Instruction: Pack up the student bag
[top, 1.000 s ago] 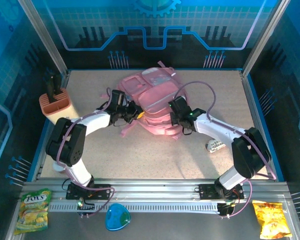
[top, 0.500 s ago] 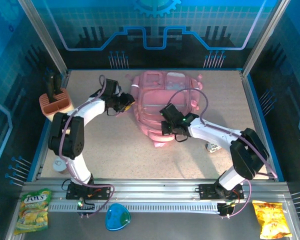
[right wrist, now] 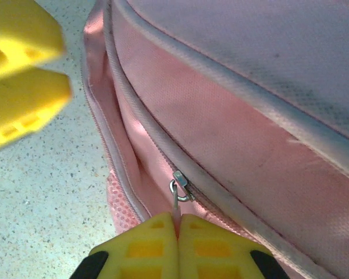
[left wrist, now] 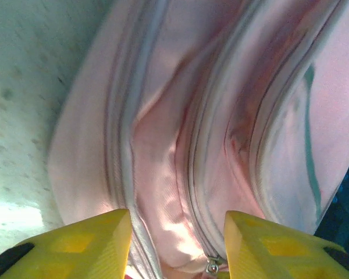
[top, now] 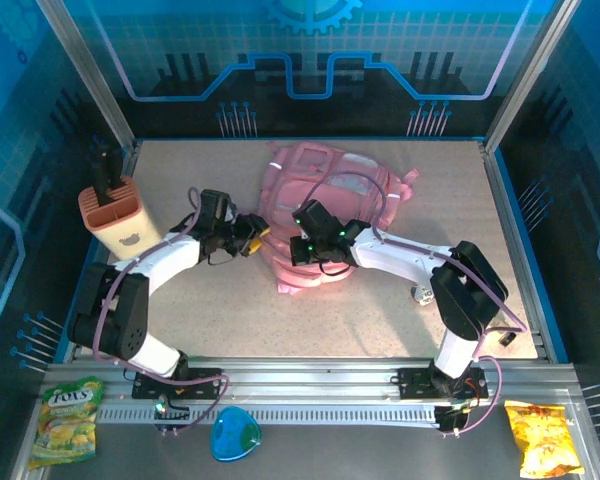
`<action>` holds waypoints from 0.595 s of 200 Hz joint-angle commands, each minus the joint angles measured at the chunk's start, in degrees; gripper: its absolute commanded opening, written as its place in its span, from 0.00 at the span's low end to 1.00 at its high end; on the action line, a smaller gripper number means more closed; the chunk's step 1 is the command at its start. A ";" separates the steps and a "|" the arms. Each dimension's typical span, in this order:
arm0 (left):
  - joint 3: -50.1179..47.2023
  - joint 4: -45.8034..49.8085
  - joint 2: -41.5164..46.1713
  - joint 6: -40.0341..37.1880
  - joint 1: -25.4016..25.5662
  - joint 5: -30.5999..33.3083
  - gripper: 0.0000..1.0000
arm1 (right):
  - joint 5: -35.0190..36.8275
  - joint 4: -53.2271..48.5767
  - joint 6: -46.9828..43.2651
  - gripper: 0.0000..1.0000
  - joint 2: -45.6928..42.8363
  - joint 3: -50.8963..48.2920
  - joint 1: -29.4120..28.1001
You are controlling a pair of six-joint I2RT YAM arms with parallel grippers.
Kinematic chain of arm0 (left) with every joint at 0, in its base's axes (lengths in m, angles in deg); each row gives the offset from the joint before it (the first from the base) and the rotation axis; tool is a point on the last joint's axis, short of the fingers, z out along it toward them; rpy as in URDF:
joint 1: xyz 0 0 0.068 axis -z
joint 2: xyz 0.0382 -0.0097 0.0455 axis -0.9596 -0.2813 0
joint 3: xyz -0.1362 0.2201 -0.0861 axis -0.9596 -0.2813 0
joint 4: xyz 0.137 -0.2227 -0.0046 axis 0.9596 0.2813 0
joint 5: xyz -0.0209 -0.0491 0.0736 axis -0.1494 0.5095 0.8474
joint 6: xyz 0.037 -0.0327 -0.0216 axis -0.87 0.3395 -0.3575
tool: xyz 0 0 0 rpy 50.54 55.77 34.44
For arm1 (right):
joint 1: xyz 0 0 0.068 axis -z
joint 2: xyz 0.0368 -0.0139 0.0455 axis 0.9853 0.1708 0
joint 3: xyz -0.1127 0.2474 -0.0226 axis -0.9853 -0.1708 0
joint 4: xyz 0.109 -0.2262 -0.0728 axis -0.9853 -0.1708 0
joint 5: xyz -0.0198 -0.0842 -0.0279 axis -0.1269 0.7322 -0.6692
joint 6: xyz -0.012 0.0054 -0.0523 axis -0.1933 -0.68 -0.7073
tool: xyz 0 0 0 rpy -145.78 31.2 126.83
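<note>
Top external view: the student bag (top: pixel 335 200) lies slumped on the speckled surface (top: pixel 230 320) in the upper middle of the frame, pink, with a strap trailing off its right side. Both arms reach in to its lower left edge. The left fingers (top: pixel 252 240), yellow, sit just left of the bag near the centre of the frame. The right fingers (top: pixel 302 250) are just beside them, against the bag's lower left corner.

At the left of the frame a terracotta pen holder (top: pixel 115 215) stands upright with something dark sticking out of its top. Along the metal rail (top: pixel 310 395) at the bottom lie a green-and-yellow snack packet (top: pixel 68 420) at lower left, a yellow packet (top: pixel 543 437) at lower right, and a blue heart-shaped thing (top: pixel 235 435) between them.

In the left wrist view the left fingers (left wrist: pixel 75 247) stand apart at the bottom of the frame. The bag's pink fabric and its zip lines run up the picture between them. A small metal zip slider (left wrist: pixel 212 267) shows low down, nearer the right-hand finger. Whether the tips touch the fabric I can't tell.

In the right wrist view the right fingers (right wrist: pixel 177 232) are pressed together at bottom centre. They pinch the thin zipper pull (right wrist: pixel 179 187) that hangs from the zip along the bag's side. The left fingers show blurred at the upper left, over the surface just beside the bag's edge.
</note>
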 commanded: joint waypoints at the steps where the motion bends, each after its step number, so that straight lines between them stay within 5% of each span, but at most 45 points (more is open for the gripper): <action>1: -0.47 -8.86 -1.92 6.85 2.06 -3.16 0.43 | -2.52 1.25 0.10 0.00 0.52 1.11 -0.96; 83: 0.77 -11.95 -7.28 9.81 4.89 0.75 0.30 | -0.68 1.17 0.41 0.00 -1.56 -1.56 -0.99; 119: 0.73 -12.32 -7.57 9.44 5.03 3.06 0.05 | 4.87 -2.28 -0.11 0.00 -2.39 -2.57 -1.15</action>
